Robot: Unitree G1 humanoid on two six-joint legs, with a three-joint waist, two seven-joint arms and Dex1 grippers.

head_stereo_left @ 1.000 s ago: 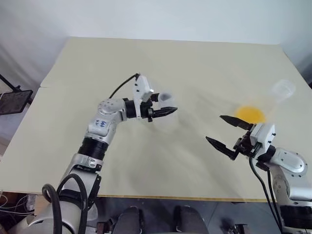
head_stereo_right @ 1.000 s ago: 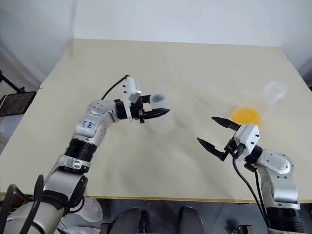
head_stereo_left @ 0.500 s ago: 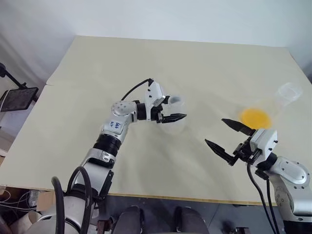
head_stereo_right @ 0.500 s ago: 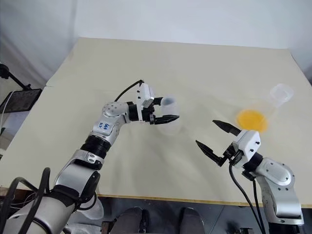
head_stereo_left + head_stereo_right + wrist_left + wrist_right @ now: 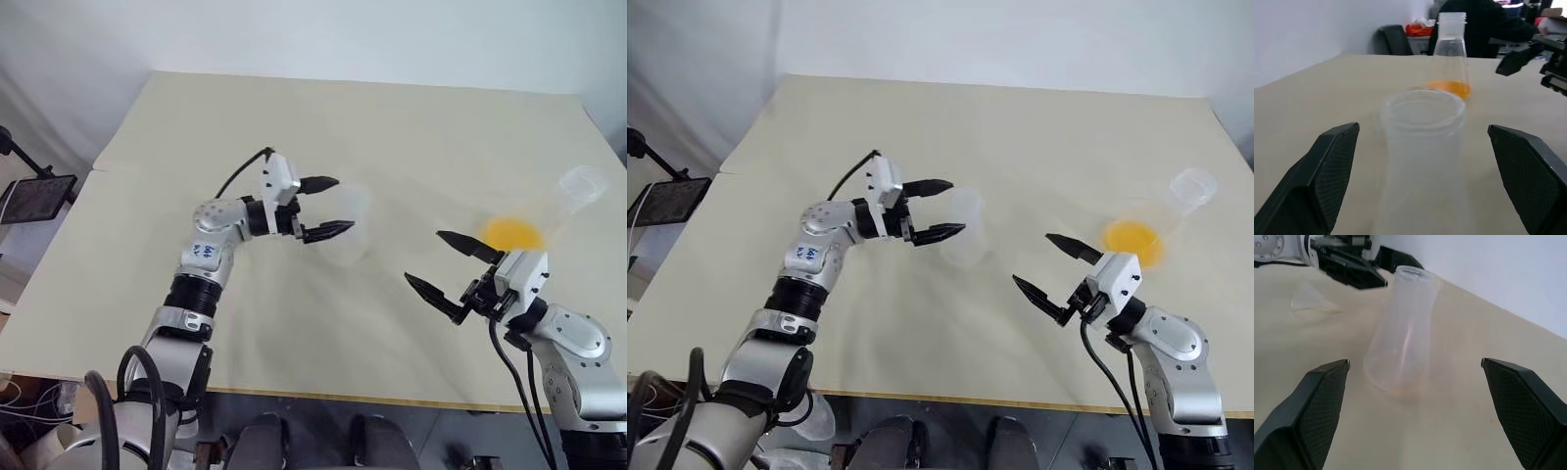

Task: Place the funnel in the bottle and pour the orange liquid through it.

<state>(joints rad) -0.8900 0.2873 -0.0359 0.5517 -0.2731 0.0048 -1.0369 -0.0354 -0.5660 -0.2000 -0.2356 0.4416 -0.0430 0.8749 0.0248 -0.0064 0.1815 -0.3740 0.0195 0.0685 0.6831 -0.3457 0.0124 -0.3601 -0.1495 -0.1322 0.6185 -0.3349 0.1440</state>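
Both fingers of the left hand (image 5: 325,208) flank the bottle (image 5: 350,226), untouching

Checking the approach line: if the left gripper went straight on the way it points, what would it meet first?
The left gripper, fingers wide open, would likely meet the bottle first, standing upright between its fingers. The flask with the orange liquid stands farther along.

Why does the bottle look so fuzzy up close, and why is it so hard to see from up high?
In the left wrist view the bottle sits very near the camera, so it blurs, while the flask with the orange liquid behind looks sharper. In the left eye view the bottle is pale and see-through against the pale table, so it nearly blends in.
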